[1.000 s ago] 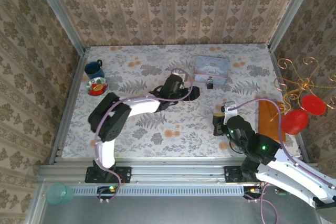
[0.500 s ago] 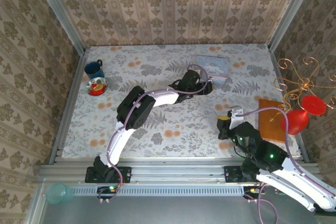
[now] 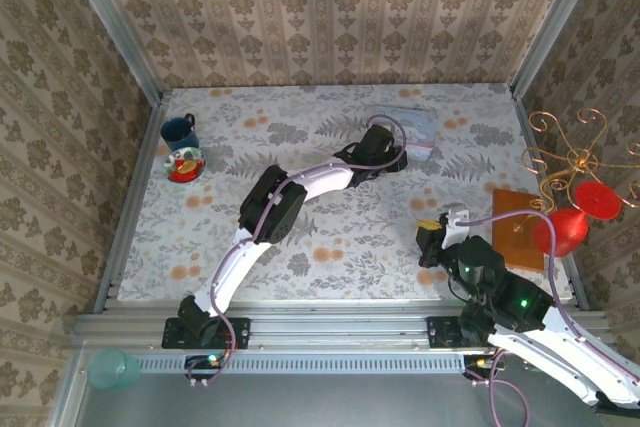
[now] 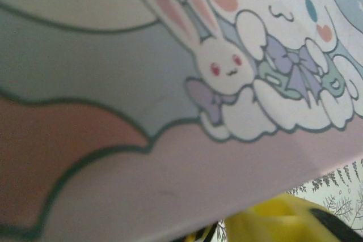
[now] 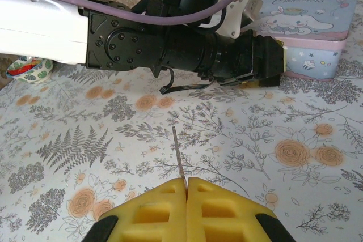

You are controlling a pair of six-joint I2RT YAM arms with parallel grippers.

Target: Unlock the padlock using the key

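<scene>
1. The right gripper (image 5: 186, 202) is closed on the key (image 5: 178, 154). Only the thin blade is exposed, so it may be twisted in the pads if it is pressed in off-axis.
2. The left gripper (image 5: 271, 65) is set against the tin (image 5: 309, 21). It is partly open. Whether it is closing cannot be told.
3. The padlock is hidden behind the left gripper at the tin's front. If it is badly pinched, it may be flicked aside or its keyhole turned away.
4. The tin may be shoved back if the left arm is pressed on.

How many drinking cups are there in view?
2. A dark blue mug stands at the flowery table's far left, beside a small bowl. A pale green translucent cup is outside the table's near left corner. More may be hidden.
</scene>
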